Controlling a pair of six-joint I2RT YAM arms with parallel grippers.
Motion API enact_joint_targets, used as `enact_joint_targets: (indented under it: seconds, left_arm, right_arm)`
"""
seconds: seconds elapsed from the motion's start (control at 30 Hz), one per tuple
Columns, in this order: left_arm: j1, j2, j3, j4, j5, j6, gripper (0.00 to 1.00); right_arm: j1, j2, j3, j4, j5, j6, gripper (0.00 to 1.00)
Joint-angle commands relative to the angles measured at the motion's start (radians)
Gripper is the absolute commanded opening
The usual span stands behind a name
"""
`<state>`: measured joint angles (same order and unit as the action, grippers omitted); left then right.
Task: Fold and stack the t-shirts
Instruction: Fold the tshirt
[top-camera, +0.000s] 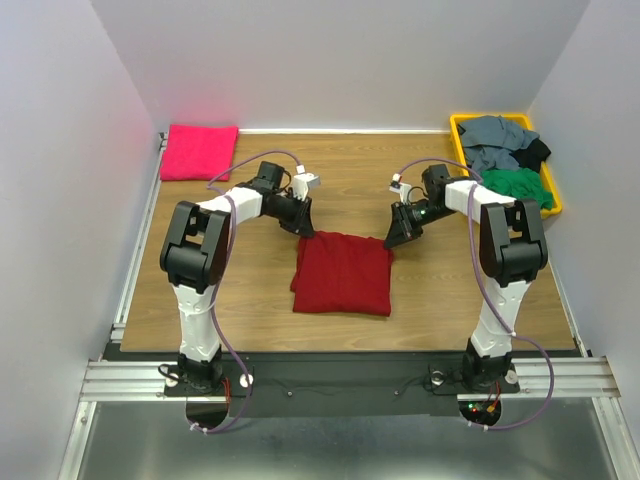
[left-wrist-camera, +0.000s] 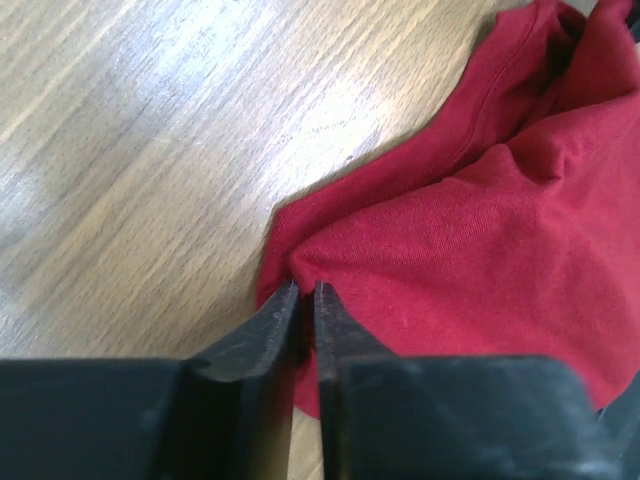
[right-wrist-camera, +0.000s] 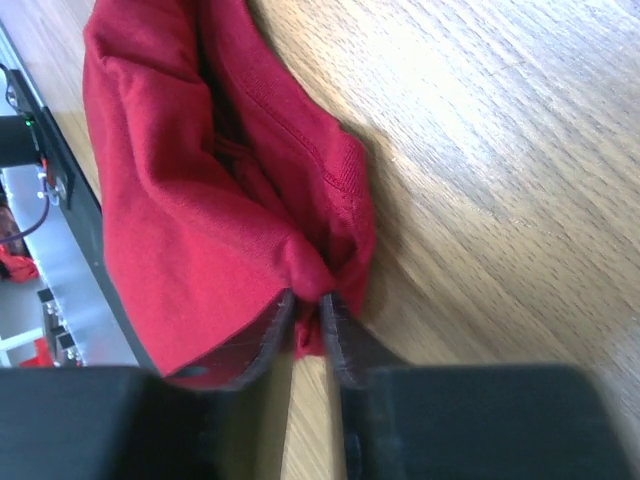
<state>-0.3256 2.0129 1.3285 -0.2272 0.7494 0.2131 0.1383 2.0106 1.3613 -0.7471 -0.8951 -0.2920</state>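
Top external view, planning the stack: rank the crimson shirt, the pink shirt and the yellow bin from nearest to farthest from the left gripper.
1. Crimson shirt, pinched by the left gripper at its far-left corner.
2. Pink shirt, folded, far left.
3. Yellow bin, far right.

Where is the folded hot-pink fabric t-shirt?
Top view: the hot-pink t-shirt lies at the far left corner of the wooden table, beyond the dark crimson t-shirt.

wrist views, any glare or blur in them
Left wrist: a pale sheen of glare on the table, the crimson t-shirt sharp, the left gripper close and soft. Right wrist: similar sheen on the wood, the right gripper blurred and dark, the shirt's weave clear.
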Motion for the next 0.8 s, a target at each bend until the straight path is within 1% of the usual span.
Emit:
enact_joint_targets:
  seconds: [0.0,0.03,0.07,0.17,0.3,0.33,0.47,0.6,0.77]
  left_arm:
    - [0.023,-0.08,0.021,0.032,0.024,-0.008,0.12]
    - [0.028,-0.089,0.02,0.032,0.024,-0.006,0.07]
    - [0.037,-0.104,0.011,0.032,0.025,-0.004,0.05]
    - [0.042,-0.154,0.0,0.026,0.018,0.009,0.0]
    - [0.042,-0.219,-0.044,0.028,0.015,0.016,0.0]
    - [0.042,-0.244,-0.057,0.032,0.011,0.014,0.0]
    - [0.043,-0.273,-0.11,0.051,-0.048,0.006,0.0]
    - [0.043,-0.244,-0.111,0.095,-0.106,0.0,0.0]
    - [0.048,-0.14,-0.066,0.138,-0.173,-0.021,0.0]
  right_arm:
    - [0.001,-0.049,0.015,0.015,-0.035,0.007,0.09]
    - [0.0,-0.067,0.015,0.015,-0.031,0.011,0.03]
    - [0.0,-0.076,0.016,0.015,-0.025,0.02,0.01]
    - [0.001,-0.102,0.024,0.014,0.014,0.039,0.01]
    - [0.001,-0.162,0.033,0.011,0.116,0.065,0.01]
    - [0.001,-0.165,0.033,0.011,0.157,0.068,0.0]
    - [0.001,-0.15,0.044,0.011,0.242,0.08,0.01]
    - [0.003,-0.078,0.073,0.018,0.283,0.086,0.01]
    - [0.007,0.026,0.13,0.072,0.341,0.111,0.0]
